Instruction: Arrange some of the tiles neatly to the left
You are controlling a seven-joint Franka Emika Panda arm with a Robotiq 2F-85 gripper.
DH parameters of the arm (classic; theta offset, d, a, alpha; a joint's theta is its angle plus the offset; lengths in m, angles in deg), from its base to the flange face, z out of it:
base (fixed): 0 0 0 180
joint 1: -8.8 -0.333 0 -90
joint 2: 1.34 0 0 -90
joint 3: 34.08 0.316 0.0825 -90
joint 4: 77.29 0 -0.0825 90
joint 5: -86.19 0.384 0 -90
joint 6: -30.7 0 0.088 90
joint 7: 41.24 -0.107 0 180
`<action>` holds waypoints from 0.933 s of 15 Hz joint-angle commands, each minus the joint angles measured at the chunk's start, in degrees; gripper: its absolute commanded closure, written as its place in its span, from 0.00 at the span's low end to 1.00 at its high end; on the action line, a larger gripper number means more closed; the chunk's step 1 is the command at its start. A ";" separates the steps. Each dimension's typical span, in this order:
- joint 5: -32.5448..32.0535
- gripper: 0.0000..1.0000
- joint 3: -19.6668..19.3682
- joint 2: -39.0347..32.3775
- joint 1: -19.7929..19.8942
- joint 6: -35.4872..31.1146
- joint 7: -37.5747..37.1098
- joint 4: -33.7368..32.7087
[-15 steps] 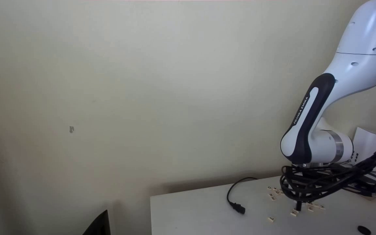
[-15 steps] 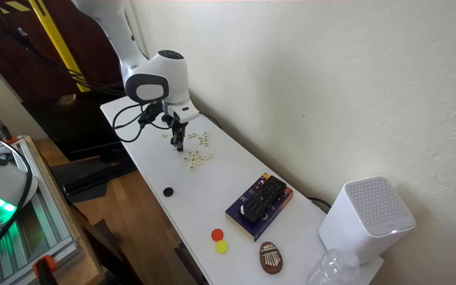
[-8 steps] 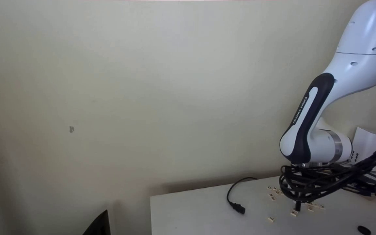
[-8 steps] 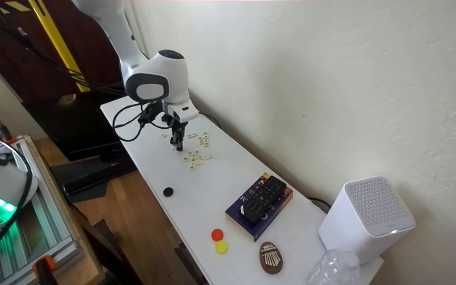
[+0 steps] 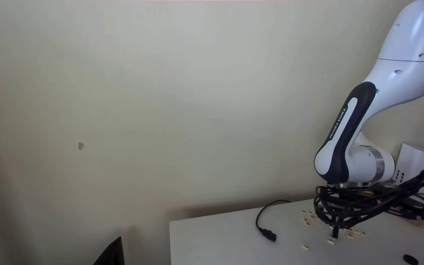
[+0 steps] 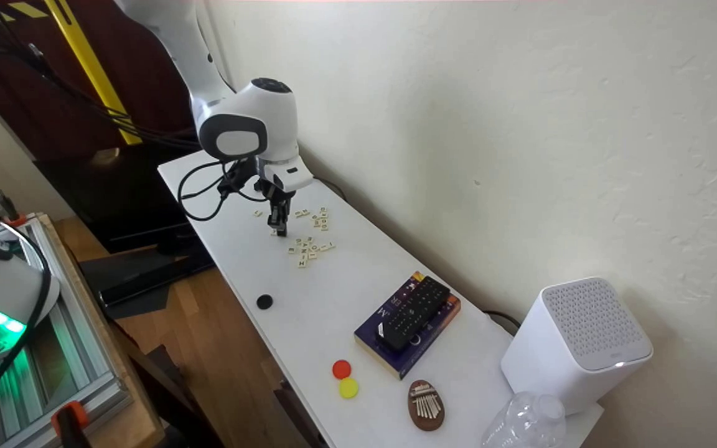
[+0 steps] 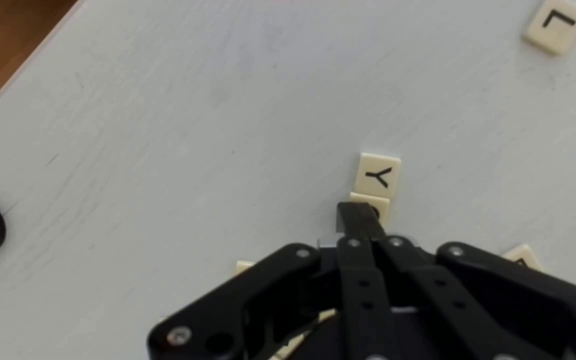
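Observation:
The tiles are small beige letter pieces scattered on the white table. In an exterior view, a cluster of tiles lies in front of my gripper, another group lies nearer the wall, and a lone tile lies behind. In the wrist view, my gripper is shut, its fingertips together over a partly covered tile. That tile touches a Y tile. I cannot tell whether the fingertips press on the covered tile. An L tile lies apart. More tiles are partly hidden under the gripper.
A black cable lies on the table. A black disc is near the table's edge. Farther along are a book with a remote, red and yellow discs, a thumb piano, a bottle and a white box.
The arm and gripper have shifted very slightly, to the left in one exterior view. The tiles show no clear movement.

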 commanded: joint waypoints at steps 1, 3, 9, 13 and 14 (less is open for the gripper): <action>1.71 1.00 -0.45 0.67 -0.59 -0.74 -0.02 0.87; 1.66 1.00 -0.81 2.00 -0.59 -1.78 0.19 2.18; 1.56 1.00 -1.13 5.07 -0.42 -3.92 0.69 4.84; -1.36 1.00 -4.02 4.99 -2.86 -6.43 2.16 5.90; -2.48 1.00 -5.51 4.53 -4.22 -7.50 2.59 5.98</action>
